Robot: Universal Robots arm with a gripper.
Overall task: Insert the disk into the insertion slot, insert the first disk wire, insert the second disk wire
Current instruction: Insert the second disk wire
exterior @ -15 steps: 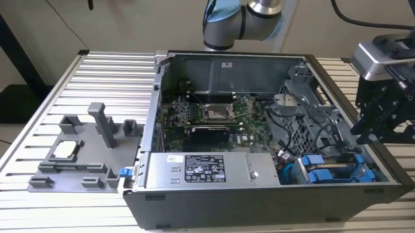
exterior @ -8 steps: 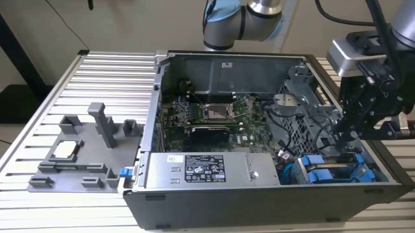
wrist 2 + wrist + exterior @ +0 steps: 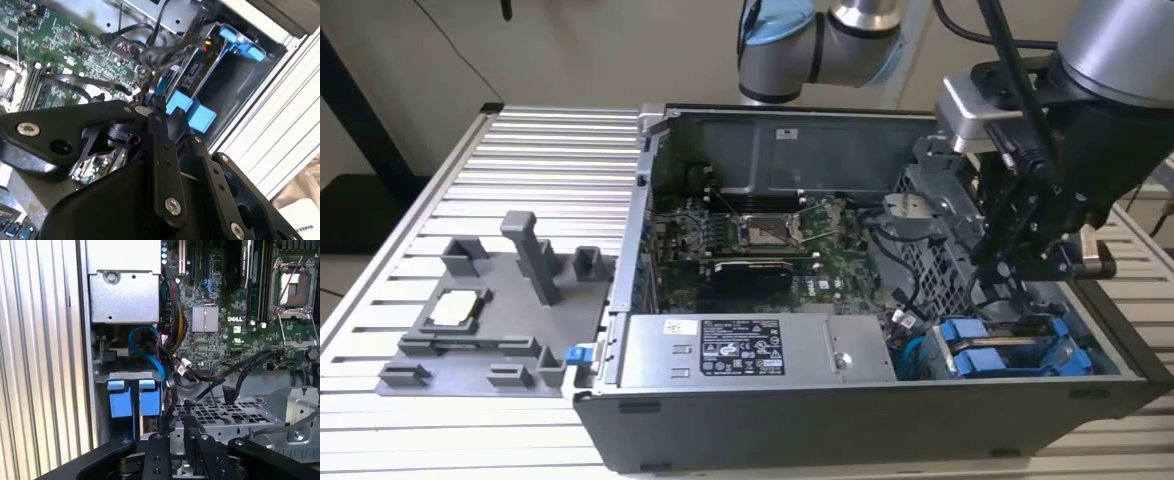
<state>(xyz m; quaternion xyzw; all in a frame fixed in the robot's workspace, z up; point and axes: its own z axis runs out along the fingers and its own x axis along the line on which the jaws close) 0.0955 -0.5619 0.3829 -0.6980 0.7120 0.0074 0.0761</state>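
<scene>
Exterior view: an open grey computer case lies on its side on a ribbed aluminium tabletop. A green motherboard is exposed in the middle of the case, and a silver power supply box with a white label sits along the near wall. At the exterior view's left, a grey plastic fixture with upright posts stands on the tabletop, well apart from the arm.

The robot arm reaches down into the case at the exterior view's right, and its black claw hangs above the near right corner of the case. There, two bright blue plastic carrier frames stand side by side in the grey sheet-metal drive bay. In the first wrist view the two blue frame ends sit seated together in the bay, with a clear dark gap between them, beside the perforated grey cage. Which of the two holds the task's disk cannot be told.

In both wrist views the black claw fingers stand close together, with only a narrow gap, and nothing is seen clamped between them. In the second wrist view the claw points at a bundle of black cables just beside the blue frames. Whether the tips touch a cable cannot be told.
</scene>
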